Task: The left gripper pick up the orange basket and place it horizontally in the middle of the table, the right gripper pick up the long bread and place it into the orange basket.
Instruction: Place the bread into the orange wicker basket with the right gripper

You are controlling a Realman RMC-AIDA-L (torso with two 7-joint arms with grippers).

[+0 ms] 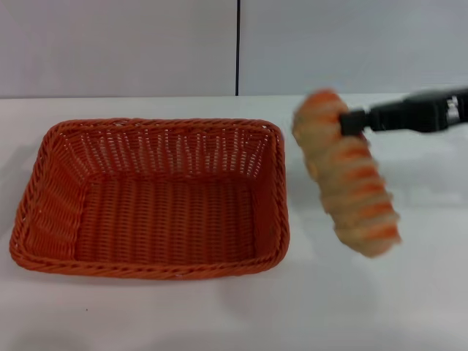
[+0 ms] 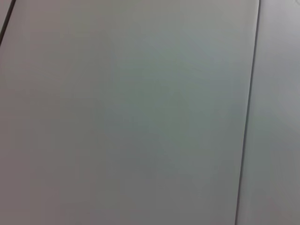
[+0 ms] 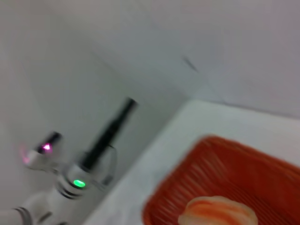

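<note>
Because the wide orange woven wicker basket (image 1: 150,201) already lies lengthwise mid-table (image 1: 234,314), the right gripper (image 1: 349,122), clamped on one end, carries the long tan orange-striped bread (image 1: 347,172) dangling just beyond the basket's right rim. The left wrist view shows only blank wall. The right wrist view shows bread (image 3: 218,212) before basket (image 3: 225,178).

Head cam looks down at the basket (image 1: 150,201); right wrist cam catches that same basket close up; left wrist cam faces blank wall.

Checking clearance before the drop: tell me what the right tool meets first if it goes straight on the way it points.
The right tool, shut on the long bread, points leftward; the orange basket's far rim probably comes first, though depth is unclear.
</note>
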